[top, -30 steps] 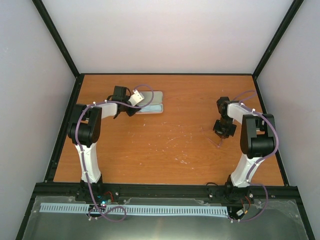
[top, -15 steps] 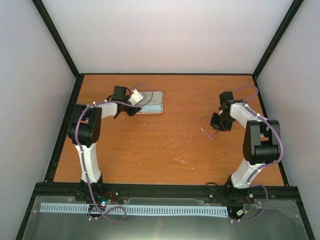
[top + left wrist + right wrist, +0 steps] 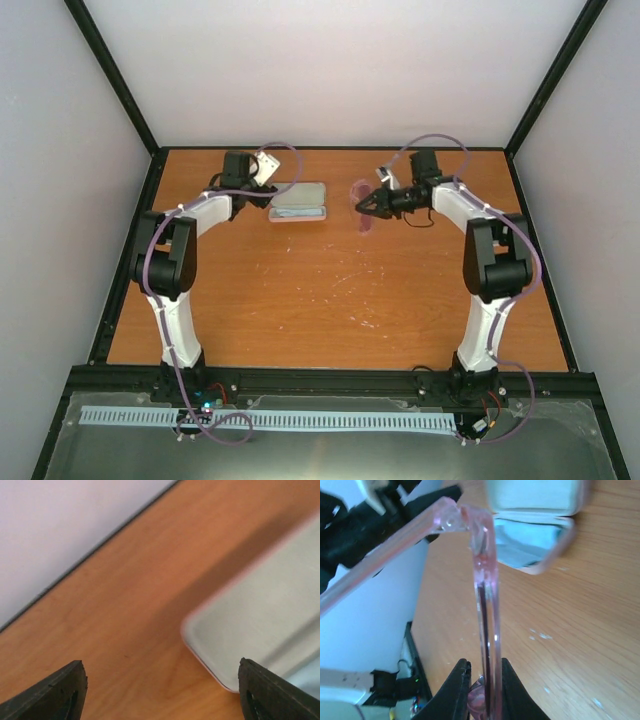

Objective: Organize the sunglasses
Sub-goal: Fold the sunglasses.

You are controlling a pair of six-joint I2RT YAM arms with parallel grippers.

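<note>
The sunglasses (image 3: 359,190), a thin translucent pink frame, hang in my right gripper (image 3: 371,206) above the far middle of the table, just right of the open pink case (image 3: 300,200). In the right wrist view the gripper (image 3: 485,692) is shut on the frame (image 3: 487,605), which rises upright with one arm folding off to the upper left. The case (image 3: 535,500) and the light blue cloth (image 3: 527,542) in it lie beyond. My left gripper (image 3: 258,192) is open at the case's left end. In the left wrist view the left gripper (image 3: 160,700) is empty, and the case corner (image 3: 260,620) lies near its right finger.
The wooden table (image 3: 330,290) is bounded by a black frame and pale walls. The back wall (image 3: 60,525) is close behind the left gripper. The left arm (image 3: 365,525) shows in the right wrist view, just left of the case.
My right gripper has carried the sunglasses from the right middle of the table up and left to beside the case. My left gripper has drawn back off the case toward the far left.
</note>
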